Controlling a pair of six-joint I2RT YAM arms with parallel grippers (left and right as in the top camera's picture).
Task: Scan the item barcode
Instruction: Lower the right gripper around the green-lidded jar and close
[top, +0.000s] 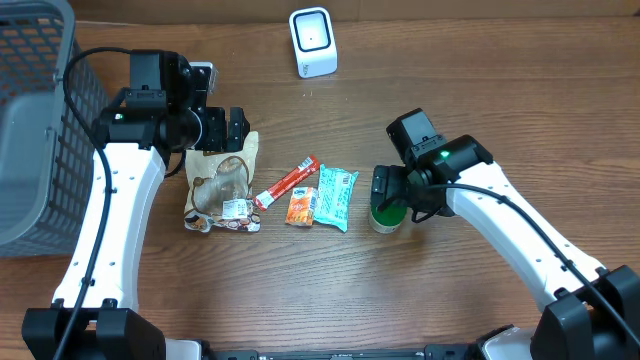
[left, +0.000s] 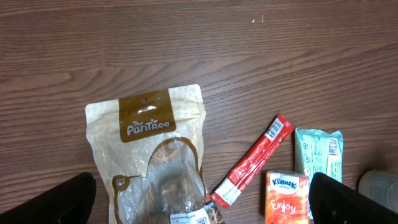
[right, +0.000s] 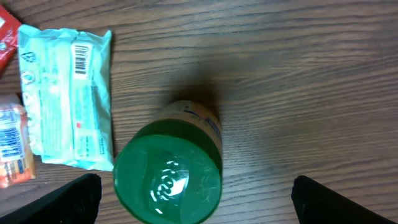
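Where print is legible: pouch (left: 149, 162) "PanTree", orange pack (left: 287, 198) "Kleenex".

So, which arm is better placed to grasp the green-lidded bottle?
Right. The right gripper, open, hangs directly above the green-lidded bottle, one finger on each side; the left gripper is over the brown pouch, further away.

The counter (top: 300, 300) is matt, dark wood grain; the pouch (left: 149, 124) looks like kraft paper; the green lid (right: 168, 183) is glossy plastic.
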